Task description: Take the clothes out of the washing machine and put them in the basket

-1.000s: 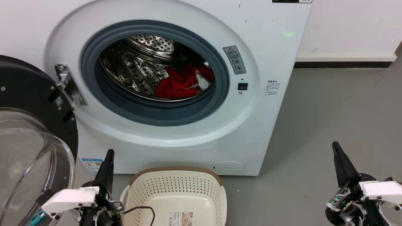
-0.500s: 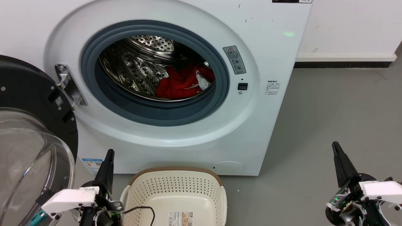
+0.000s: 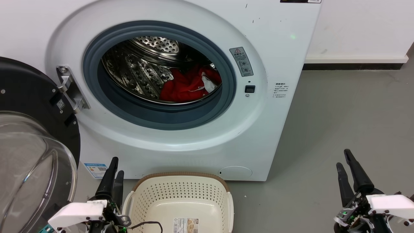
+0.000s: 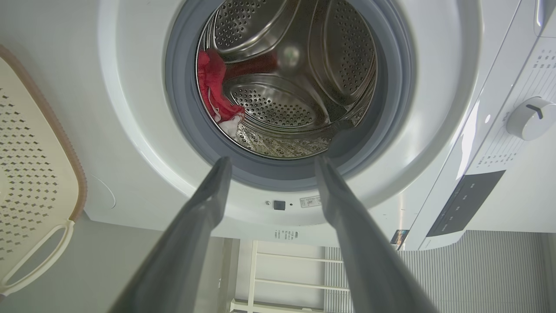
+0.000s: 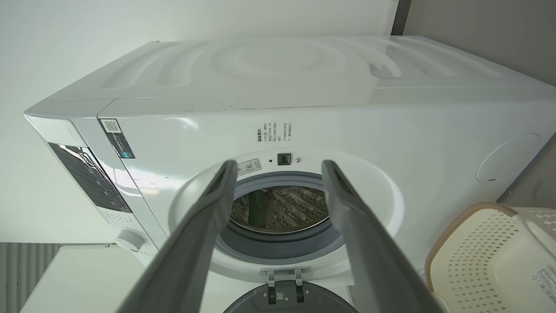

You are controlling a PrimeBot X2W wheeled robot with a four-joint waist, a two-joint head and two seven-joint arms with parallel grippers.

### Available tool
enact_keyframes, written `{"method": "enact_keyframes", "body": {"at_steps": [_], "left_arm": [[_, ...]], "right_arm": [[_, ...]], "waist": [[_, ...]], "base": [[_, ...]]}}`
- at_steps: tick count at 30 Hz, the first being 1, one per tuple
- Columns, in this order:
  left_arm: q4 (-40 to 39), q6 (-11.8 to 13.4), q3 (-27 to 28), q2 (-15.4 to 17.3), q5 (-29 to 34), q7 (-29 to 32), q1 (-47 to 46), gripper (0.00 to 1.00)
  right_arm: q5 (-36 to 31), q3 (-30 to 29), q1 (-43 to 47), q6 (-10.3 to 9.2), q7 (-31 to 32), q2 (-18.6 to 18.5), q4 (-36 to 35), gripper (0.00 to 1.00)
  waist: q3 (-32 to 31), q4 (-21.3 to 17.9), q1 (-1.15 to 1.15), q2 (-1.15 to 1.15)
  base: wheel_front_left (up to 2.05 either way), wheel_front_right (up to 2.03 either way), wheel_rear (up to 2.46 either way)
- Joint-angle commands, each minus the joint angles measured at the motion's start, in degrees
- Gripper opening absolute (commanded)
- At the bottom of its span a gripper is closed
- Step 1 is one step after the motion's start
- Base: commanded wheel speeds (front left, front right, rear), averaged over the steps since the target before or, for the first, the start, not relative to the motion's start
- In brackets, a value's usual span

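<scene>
Both grippers are opening. Half a second ago each was showing as a single closed point, and now the left gripper (image 3: 116,165) and the right gripper (image 3: 343,157) are each showing two dark fingers with a clear gap between them, holding nothing. I am reading this as readying for the first reach, with the task not yet started. The clothes (image 3: 189,85) are still lying in the washing machine (image 3: 278,58), bunched red and white at the bottom right of the steel drum (image 3: 136,68). The door (image 3: 29,97) is hanging wide open on the robot's left. The basket (image 3: 181,175) is waiting on the smooth grey floor (image 3: 339,113) just in front of the machine, with no clothes in it, and a white wall (image 3: 362,26) is running behind.
</scene>
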Motion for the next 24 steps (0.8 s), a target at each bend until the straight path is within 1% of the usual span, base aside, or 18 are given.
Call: {"method": "enact_keyframes", "body": {"at_steps": [1,7,12,20,24], "left_arm": [[-1.2,0.0,-0.5,0.1,0.5,-0.8,-1.2,1.0],[-2.4,0.0,-1.0,0.1,1.9,-2.5,-1.1,1.0],[-3.9,0.0,-1.1,0.1,4.3,-3.8,-1.2,1.0],[-6.2,0.0,-1.1,0.2,12.5,-5.8,-1.4,1.0],[-7.2,0.0,-1.5,0.2,17.9,-6.7,-1.3,1.0]], "right_arm": [[-0.7,0.4,-0.8,0.01,-0.6,-0.1,-1.4,1.0],[-2.4,1.4,-0.3,0.01,-2.4,-0.1,-2.4,1.0],[-6.1,1.4,0.1,0.01,-3.7,-0.1,-3.3,1.0],[-16.4,0.4,0.6,0.01,-5.7,-0.1,-5.2,1.0],[-22.3,0.2,0.9,0.01,-6.6,-0.1,-6.4,1.0]], "waist": [[0.0,0.0,0.0,0.0],[0.1,0.0,0.0,0.0],[0.2,0.0,0.0,0.0],[0.2,0.0,0.0,0.0],[0.2,0.0,0.0,0.0]], "base": [[0.0,0.0,0.0],[0.0,0.0,0.0],[0.0,0.0,0.0],[0.0,0.0,0.0],[0.0,0.0,0.0]]}}
